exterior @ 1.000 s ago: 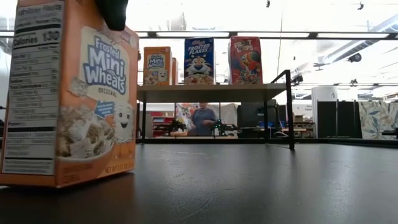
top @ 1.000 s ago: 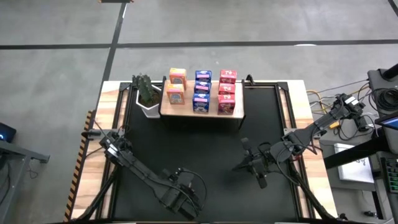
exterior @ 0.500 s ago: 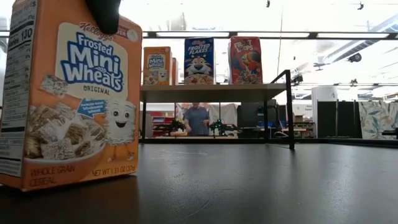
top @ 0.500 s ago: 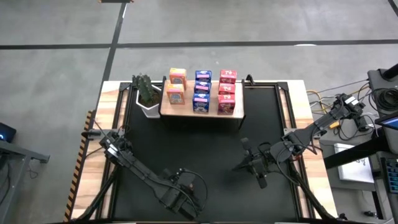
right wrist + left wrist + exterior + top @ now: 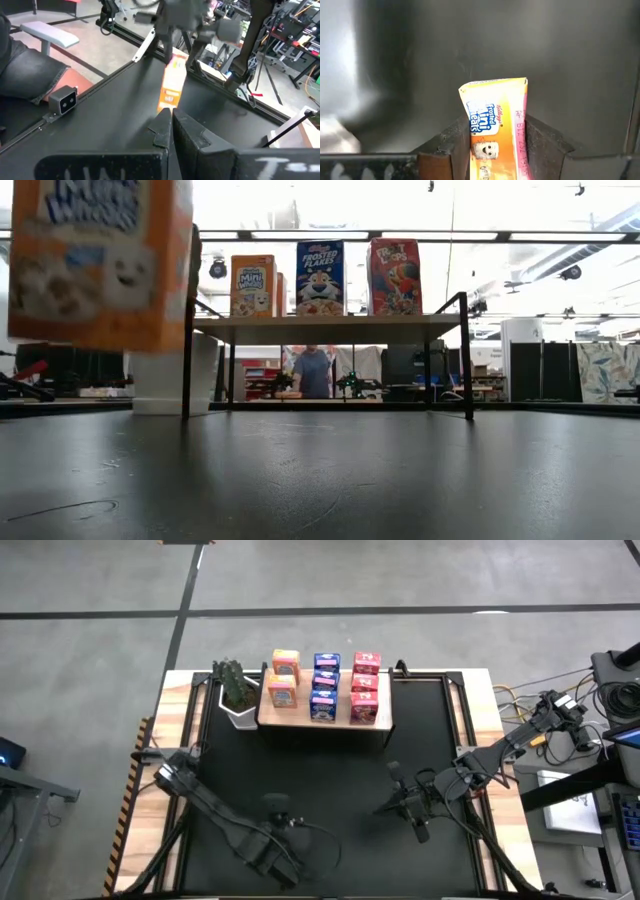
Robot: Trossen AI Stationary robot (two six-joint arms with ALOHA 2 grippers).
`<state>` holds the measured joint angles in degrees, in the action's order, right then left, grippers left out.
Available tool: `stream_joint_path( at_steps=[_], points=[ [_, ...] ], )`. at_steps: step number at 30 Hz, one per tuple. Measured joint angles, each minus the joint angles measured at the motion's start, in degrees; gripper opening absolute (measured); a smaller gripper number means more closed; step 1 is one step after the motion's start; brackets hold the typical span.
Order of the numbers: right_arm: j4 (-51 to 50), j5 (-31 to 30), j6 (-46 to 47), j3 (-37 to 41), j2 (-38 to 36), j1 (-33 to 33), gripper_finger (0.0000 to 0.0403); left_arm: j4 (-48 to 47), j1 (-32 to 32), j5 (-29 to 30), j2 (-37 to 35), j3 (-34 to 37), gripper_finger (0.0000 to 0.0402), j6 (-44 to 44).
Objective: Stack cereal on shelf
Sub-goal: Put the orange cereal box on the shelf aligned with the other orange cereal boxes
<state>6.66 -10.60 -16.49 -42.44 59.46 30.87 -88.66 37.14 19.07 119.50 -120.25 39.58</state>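
My left gripper [image 5: 496, 123] is shut on an orange cereal box [image 5: 495, 125], near the table's front left [image 5: 275, 812]. The box hangs high above the black mat in the low view [image 5: 100, 260] and also shows in the right wrist view [image 5: 172, 82]. The wooden shelf [image 5: 302, 708] at the far middle carries two orange boxes [image 5: 283, 680], three blue boxes [image 5: 324, 685] and three pink-red boxes [image 5: 364, 687], all standing on their bases. My right gripper [image 5: 385, 806] is shut and empty, low over the mat at the right [image 5: 171, 117]. My left gripper pinches the orange box between its two fingers [image 5: 456, 145], one finger on each side of the box's upper end [image 5: 470, 131]. The fingers come from above, pointing down. The box hangs below them, near upright and lifted clear of the mat.
A green potted plant in a white pot [image 5: 237, 692] stands at the shelf's left end. A black frame with upright posts [image 5: 466, 350] borders the mat. A person [image 5: 317, 370] stands in the room beyond the table.
My left gripper has gone up, and a little toward the table's left edge, with the orange box. The box first turned about on the mat and now hangs clear of it.
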Motion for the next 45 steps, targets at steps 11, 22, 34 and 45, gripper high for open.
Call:
stream_joint_path(
  at_steps=[11,22,34,45],
  points=[
    [0.1,0.0,0.0,0.1,0.0,0.0,0.0009,-1.5,-5.8,5.7,-13.0,0.0,0.0125,-21.2],
    [1.0,0.0,0.4,0.1,0.0,0.0,0.0009,-1.4,-14.4,5.9,-24.5,2.6,0.0121,-32.2],
    [1.4,0.0,0.9,0.1,0.0,-0.2,0.0009,3.3,-29.7,5.3,-30.0,10.7,0.0121,-46.4],
    [1.4,-0.1,-2.2,-0.5,-0.1,-0.5,0.0009,9.3,-42.6,-5.4,-30.6,15.4,0.0121,-55.1]
  ],
)
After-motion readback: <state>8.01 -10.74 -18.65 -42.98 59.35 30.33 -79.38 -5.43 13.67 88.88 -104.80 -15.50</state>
